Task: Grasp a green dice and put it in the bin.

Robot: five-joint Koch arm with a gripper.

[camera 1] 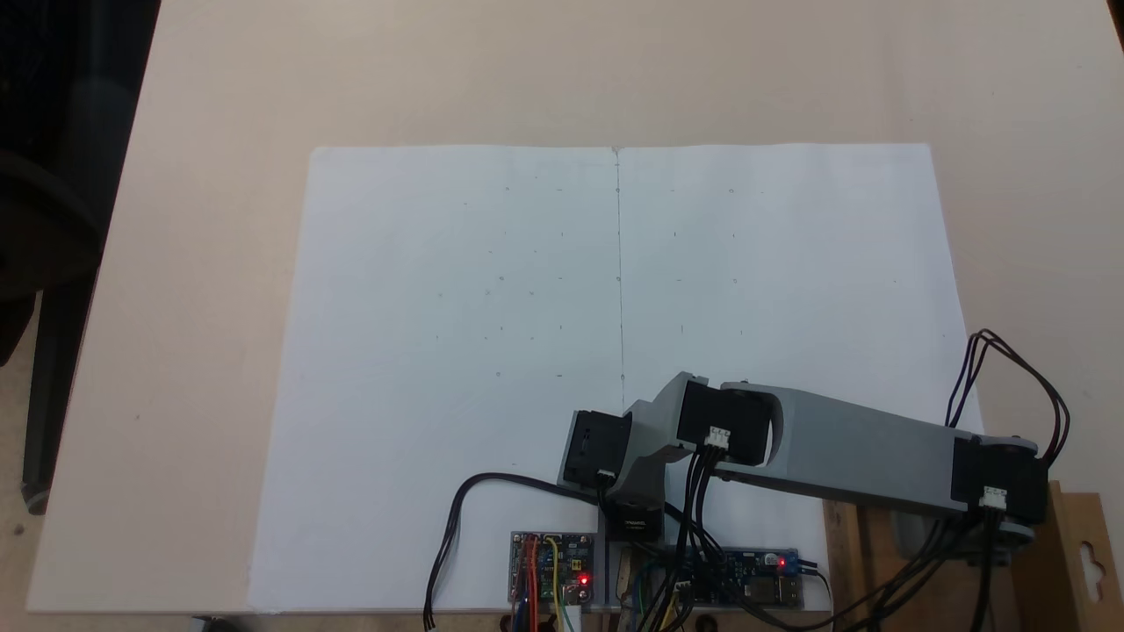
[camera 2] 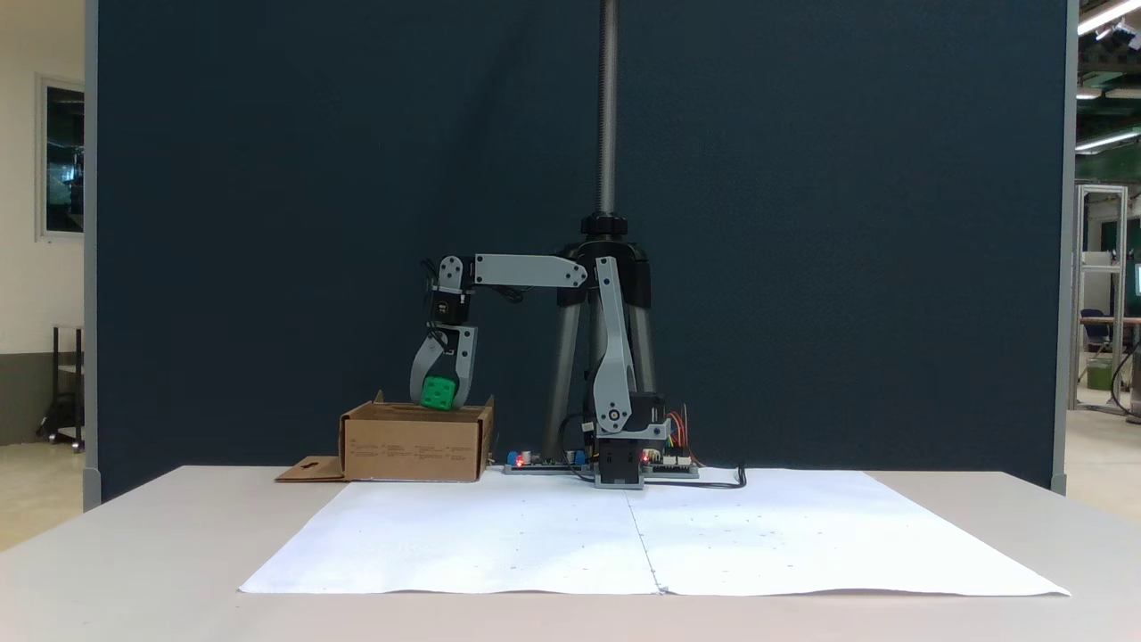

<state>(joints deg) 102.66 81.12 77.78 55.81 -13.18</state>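
In a fixed view from the front, the green dice [camera 2: 438, 392] hangs just above the rim of the bin [camera 2: 414, 443], a brown cardboard box at the table's back left. My gripper [camera 2: 439, 402] points down at a slight tilt and is shut on the dice, one grey finger on each side. The bin's flap [camera 2: 307, 468] with its cutout lies flat on the table to the left. In the fixed view from above, the arm [camera 1: 843, 448] reaches right over the bin [camera 1: 1076, 527] at the lower right corner, hiding gripper and dice.
Two white paper sheets [camera 1: 615, 351] cover the middle of the table. Circuit boards [camera 1: 551, 566] with lit red LEDs and loose cables [camera 1: 457, 527] sit by the arm's base. A tripod pole [camera 2: 607, 107] and a dark blue screen stand behind the arm.
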